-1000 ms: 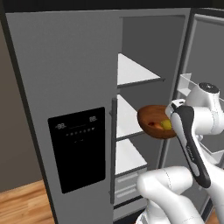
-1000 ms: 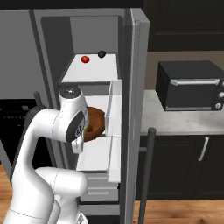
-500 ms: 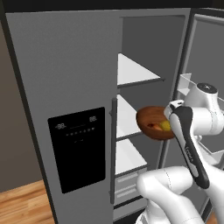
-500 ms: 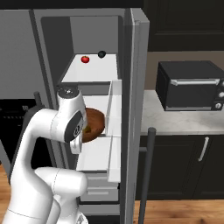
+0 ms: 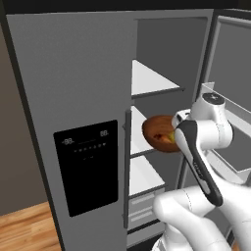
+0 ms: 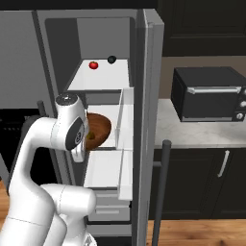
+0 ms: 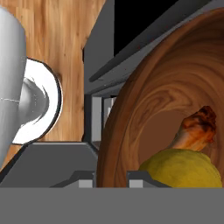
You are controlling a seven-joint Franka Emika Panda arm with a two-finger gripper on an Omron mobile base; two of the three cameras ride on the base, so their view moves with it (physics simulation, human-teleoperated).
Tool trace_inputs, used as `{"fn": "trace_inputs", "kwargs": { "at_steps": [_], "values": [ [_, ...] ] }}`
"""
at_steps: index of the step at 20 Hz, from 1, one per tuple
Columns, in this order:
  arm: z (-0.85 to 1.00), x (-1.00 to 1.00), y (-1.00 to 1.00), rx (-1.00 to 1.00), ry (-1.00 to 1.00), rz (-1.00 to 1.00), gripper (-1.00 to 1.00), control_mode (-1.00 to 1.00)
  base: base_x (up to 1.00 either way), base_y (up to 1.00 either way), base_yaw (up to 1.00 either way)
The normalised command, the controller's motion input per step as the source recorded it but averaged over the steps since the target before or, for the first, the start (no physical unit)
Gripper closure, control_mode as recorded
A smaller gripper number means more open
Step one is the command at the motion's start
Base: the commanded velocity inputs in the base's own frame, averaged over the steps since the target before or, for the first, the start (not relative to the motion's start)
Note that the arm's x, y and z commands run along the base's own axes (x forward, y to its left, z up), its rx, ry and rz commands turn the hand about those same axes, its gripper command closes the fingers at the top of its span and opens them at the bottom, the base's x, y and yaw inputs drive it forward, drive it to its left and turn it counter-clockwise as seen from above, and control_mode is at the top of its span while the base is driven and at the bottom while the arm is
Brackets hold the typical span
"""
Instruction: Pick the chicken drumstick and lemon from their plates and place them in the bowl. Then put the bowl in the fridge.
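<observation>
One loaded bowl, held at the rim by the gripper, at the open fridge.
Rigid wood; lemon and chicken drumstick sit loose, likely to roll — keep level.

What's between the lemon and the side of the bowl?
In the hand view, the chicken drumstick sits between the lemon and the bowl wall.

My two base views look forward from behind the arm, left and right, sharing the open tall grey fridge. My hand view sits very close inside the brown wooden bowl.
</observation>
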Motion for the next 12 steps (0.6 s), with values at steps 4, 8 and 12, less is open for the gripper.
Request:
{"fn": "trace_inputs", "kwargs": {
  "at_steps": [4,8,12],
  "values": [
    [-0.26,0.56,-0.07,-0.11,0.00,0.04,1.00,-1.00,0.00,0.00,0.00],
    [-0.15,0.52,0.00,-0.12,0.01,0.09,1.00,-1.00,0.00,0.00,0.00],
    [-0.20,0.47,0.02,-0.01,0.00,0.16,1.00,-1.00,0.00,0.00,0.00]
  ]
}}
